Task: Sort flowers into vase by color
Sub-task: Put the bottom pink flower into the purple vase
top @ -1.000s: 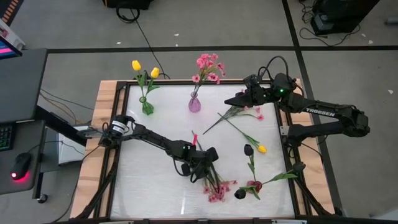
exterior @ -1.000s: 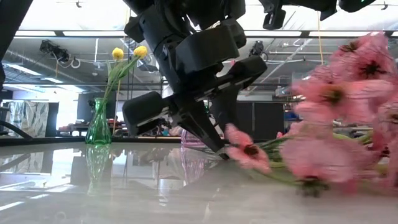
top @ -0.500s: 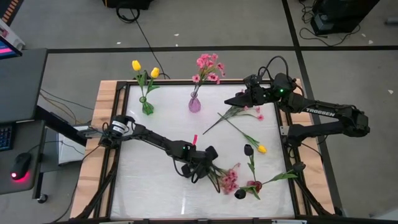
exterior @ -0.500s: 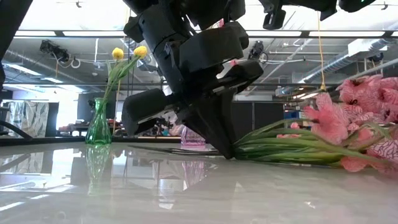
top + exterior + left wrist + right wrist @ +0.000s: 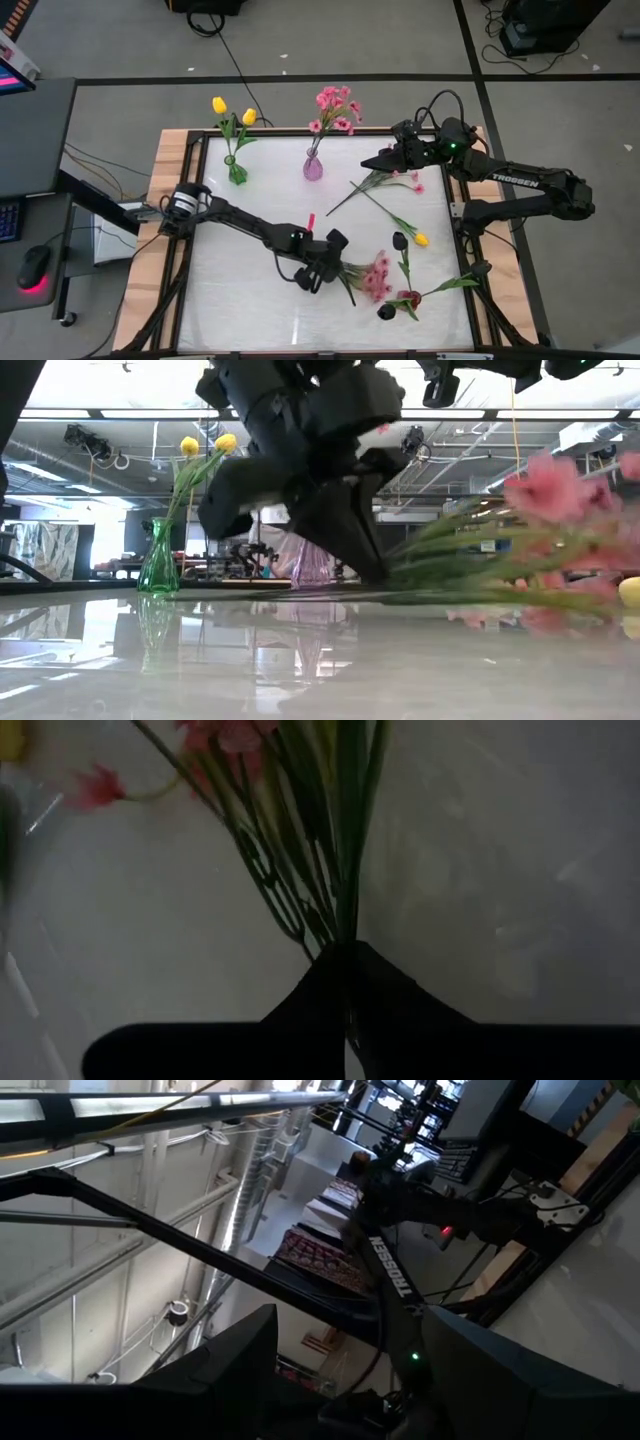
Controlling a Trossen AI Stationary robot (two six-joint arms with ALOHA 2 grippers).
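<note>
High view, left end effector (image 5: 330,268): low over the near middle of the table (image 5: 250,300), closed on the green stems of a pink blossom spray (image 5: 372,277) whose blossoms lie toward the table's right side.
High view, right end effector (image 5: 372,160): held at the far right of the table above a loose pink spray (image 5: 392,179); the fingers stand apart with nothing between them.
High view, vases: a green vase (image 5: 236,171) with two yellow tulips (image 5: 233,111) at far left; a pale purple vase (image 5: 313,165) with pink blossoms (image 5: 335,108) beside it.
High view, loose flowers: a yellow tulip (image 5: 420,239) lies on the right half, near three dark tulips standing in a red vase.
Low view: the left arm fills the centre; the gripped spray (image 5: 560,490) tilts upward to the right, its blossoms off the table, which the overhead camera does not reveal. The green vase (image 5: 158,560) stands upright behind.
Left wrist view: both dark fingers (image 5: 300,1010) meet on the stem bundle (image 5: 330,870), confirming the grip.
Right wrist view: ceiling pipes and the other arm's frame; no flower is visible.
</note>
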